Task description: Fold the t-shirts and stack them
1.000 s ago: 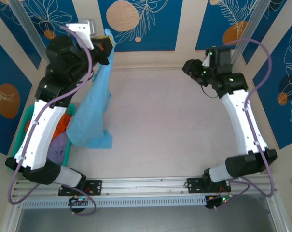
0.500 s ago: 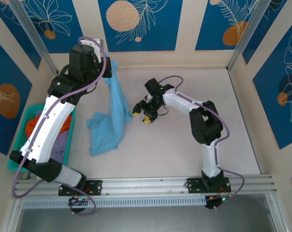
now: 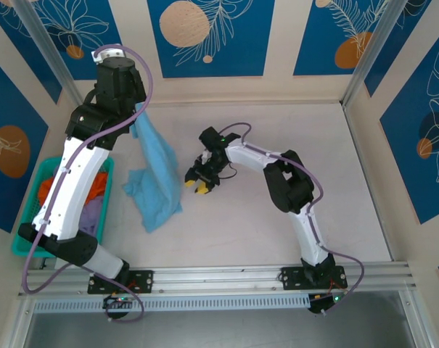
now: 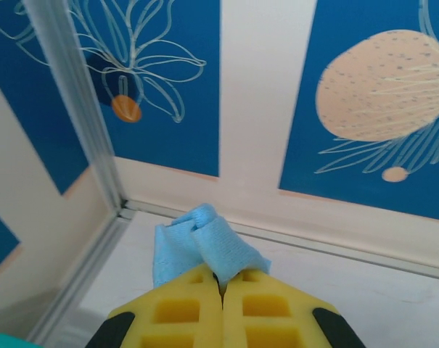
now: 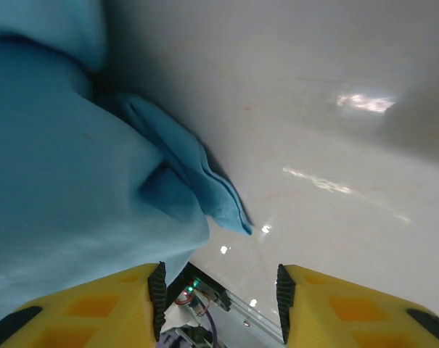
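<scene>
The left tool (image 4: 220,284) is clamped tight, its yellow pads (image 4: 177,310) pressed together with a bunched fold of the sky-blue t-shirt (image 4: 201,243) pinched between them and poking out past the tips. In the top view this tool is raised beyond the far end of the teal basket (image 3: 23,238), near the back wall (image 3: 277,85). The t-shirt (image 3: 155,177) hangs down from it in a long drape. The lower part of the cloth reaches the surface (image 3: 292,239) and lies crumpled there, just to the right of the basket and apart from its rim.

The right tool (image 5: 219,286) stands parted, with nothing gripped between its two yellow fingers (image 5: 350,308); bare surface shows through the gap. The t-shirt (image 5: 67,152) sits against the outer side of one finger, and a folded edge of it runs down towards the opening. From above, the right tool (image 3: 199,183) is low over the surface on the side of the t-shirt away from the basket, right at the hanging cloth's edge, the arm stretched far across to reach it.

The basket itself holds orange cloth (image 3: 48,190) and purple cloth (image 3: 92,216), partly covered by the left arm.
</scene>
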You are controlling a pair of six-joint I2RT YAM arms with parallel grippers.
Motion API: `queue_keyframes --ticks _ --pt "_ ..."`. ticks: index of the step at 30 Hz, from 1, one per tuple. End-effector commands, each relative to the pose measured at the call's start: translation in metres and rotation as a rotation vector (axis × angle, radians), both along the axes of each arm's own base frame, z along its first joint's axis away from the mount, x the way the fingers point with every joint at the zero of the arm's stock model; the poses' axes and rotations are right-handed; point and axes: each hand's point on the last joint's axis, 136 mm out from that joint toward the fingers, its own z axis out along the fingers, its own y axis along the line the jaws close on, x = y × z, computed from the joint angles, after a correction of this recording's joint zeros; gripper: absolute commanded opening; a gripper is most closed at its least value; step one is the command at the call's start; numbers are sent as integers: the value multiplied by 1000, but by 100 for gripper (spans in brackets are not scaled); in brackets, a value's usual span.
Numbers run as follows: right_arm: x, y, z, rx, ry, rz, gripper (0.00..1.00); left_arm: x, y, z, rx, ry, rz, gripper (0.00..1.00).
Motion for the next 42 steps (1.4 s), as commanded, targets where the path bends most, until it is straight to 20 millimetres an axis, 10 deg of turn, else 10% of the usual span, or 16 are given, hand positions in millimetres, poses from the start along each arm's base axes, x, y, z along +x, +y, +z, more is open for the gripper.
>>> queue_keyframes --ticks 1,18,32,42 --pt "-17 15 1 8 38 61 46 -11 20 17 66 -28 79 0" --pt "6 19 -38 -186 -27 -39 32 -28 25 0 58 1 55 0" --pt "-17 21 -64 -311 43 10 22 -40 29 2 58 -16 49 0" --pt "-9 11 -51 -317 -46 -8 3 -44 32 -1 57 -14 56 0"
